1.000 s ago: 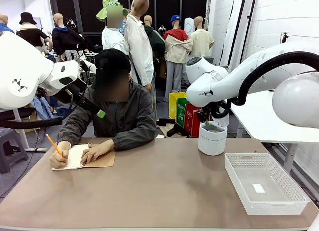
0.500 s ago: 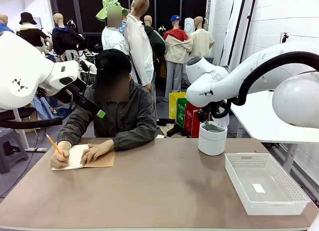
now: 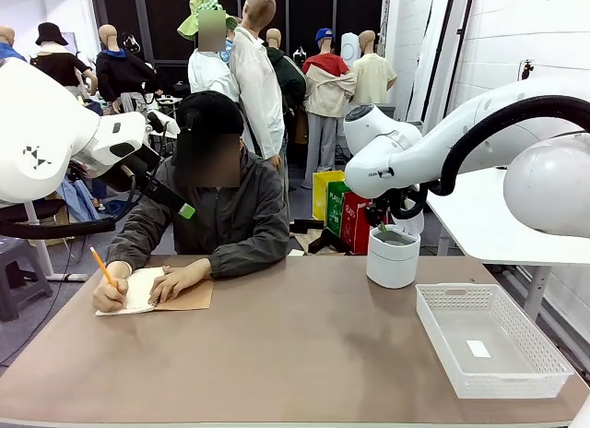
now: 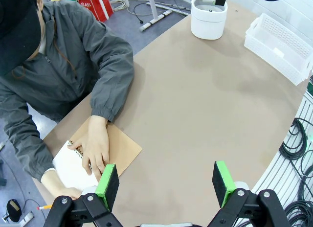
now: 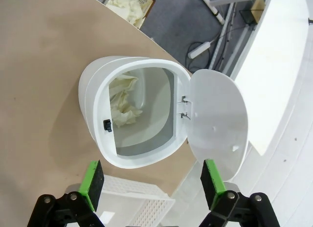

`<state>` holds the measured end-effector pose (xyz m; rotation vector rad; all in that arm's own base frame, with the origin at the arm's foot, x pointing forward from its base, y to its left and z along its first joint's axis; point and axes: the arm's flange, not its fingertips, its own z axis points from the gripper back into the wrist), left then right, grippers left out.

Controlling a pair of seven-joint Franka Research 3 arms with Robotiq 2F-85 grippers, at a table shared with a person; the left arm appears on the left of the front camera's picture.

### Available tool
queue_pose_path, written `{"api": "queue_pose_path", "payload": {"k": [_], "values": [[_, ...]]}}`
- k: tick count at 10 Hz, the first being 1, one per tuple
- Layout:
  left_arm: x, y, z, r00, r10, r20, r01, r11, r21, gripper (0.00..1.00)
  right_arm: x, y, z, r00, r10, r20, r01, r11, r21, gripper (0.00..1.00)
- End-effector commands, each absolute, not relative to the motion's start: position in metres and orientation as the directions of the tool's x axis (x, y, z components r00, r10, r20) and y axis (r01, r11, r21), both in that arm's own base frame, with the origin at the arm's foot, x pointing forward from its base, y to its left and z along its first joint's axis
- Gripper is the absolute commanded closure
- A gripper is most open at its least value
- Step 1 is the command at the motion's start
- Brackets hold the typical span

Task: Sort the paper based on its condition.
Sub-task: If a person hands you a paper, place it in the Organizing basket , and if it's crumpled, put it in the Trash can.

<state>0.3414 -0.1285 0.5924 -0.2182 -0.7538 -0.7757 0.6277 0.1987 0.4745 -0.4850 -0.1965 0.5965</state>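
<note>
Hovering high over the counter, the left pincer is hanging with its green pads spread wide and nothing between them. The right pincer is hanging just as wide and just as empty, straight above the white bin, whose lid is standing swung open to one side. Crumpled paper is lying inside that bin, directly below the right pincer. Over at the far left of the counter the person is writing with a pencil on a page of the spiral notebook, the other hand pressing it flat. Any fresh sheet is likely coming from there, and that spot is sitting on the left arm's side, well apart from the right pincer, the notebook's long edge running along the counter's far rim. The white basket is waiting near the right arm.
</note>
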Motion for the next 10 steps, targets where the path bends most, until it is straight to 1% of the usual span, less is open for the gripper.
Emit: {"api": "queue_pose_path", "payload": {"k": [1,3,4,7,10], "values": [[0.342,-0.127,0.594,0.475,-0.552,0.686,0.704,0.706,0.081,0.00,0.628,0.196,0.472,0.808,0.588,0.050,-0.490,0.716,-0.498,0.00],[0.342,-0.127,0.594,0.475,-0.552,0.686,0.704,0.706,0.081,0.00,0.628,0.199,0.475,0.813,0.581,0.039,-0.491,0.720,-0.491,0.00],[0.342,-0.127,0.594,0.475,-0.552,0.686,0.704,0.706,0.081,0.00,0.609,0.206,0.487,0.789,0.605,0.107,-0.505,0.737,-0.450,0.00],[0.342,-0.127,0.594,0.475,-0.552,0.686,0.704,0.706,0.081,0.00,0.558,0.242,0.514,0.686,0.672,0.279,-0.578,0.736,-0.352,0.00],[0.342,-0.127,0.594,0.475,-0.552,0.686,0.704,0.706,0.081,0.00,0.506,0.262,0.526,0.586,0.686,0.431,-0.642,0.718,-0.269,0.00]]}}
